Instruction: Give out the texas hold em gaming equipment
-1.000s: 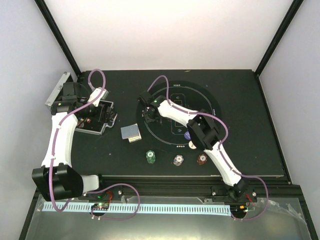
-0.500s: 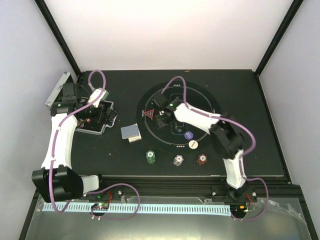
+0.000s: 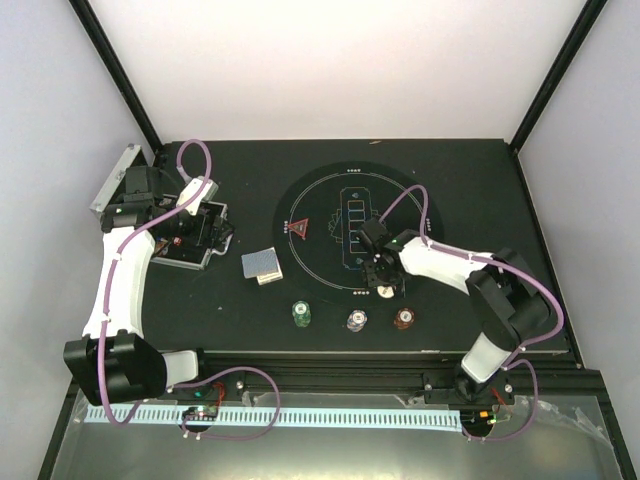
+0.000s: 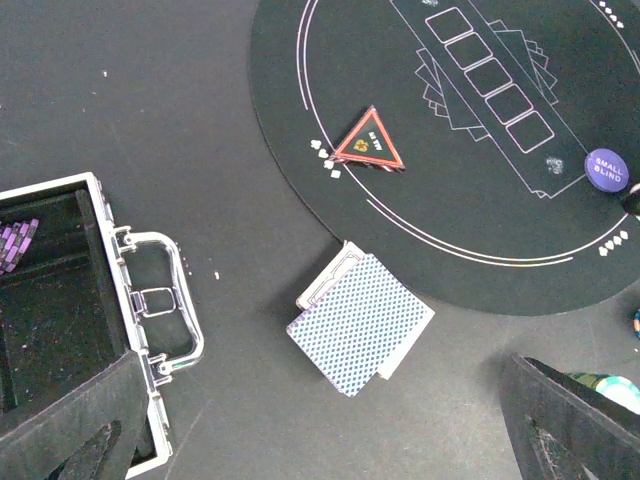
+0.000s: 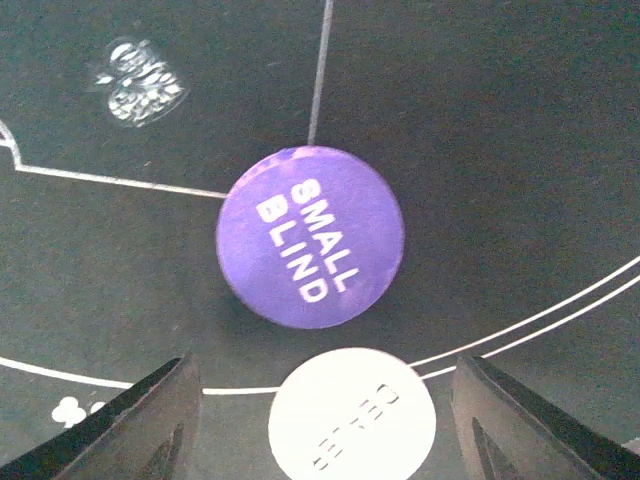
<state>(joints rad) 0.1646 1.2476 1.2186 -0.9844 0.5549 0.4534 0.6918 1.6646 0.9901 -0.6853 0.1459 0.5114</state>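
My right gripper (image 3: 381, 273) is open and low over the mat's near edge, astride a white button (image 5: 352, 415), touching nothing. A purple "SMALL BLIND" button (image 5: 311, 236) lies just beyond it. A red triangle marker (image 3: 298, 227) lies on the mat's left part. A grey-blue-backed deck of cards (image 3: 263, 265) lies left of the mat and also shows in the left wrist view (image 4: 362, 322). Green (image 3: 301, 315), purple (image 3: 357, 320) and red-brown (image 3: 405, 318) chip stacks stand in front of the mat. My left gripper (image 3: 205, 228) is open and empty above the case.
The round black white-lined mat (image 3: 330, 190) fills the table's middle. The open silver case (image 3: 172, 258) lies at the left, with purple chips (image 4: 15, 243) inside; its handle (image 4: 160, 300) points toward the cards. Walls close the table at the back and sides.
My right arm has left the red triangle on the mat's left part and swung right and nearer, coming down over the two buttons. The left arm has not moved.
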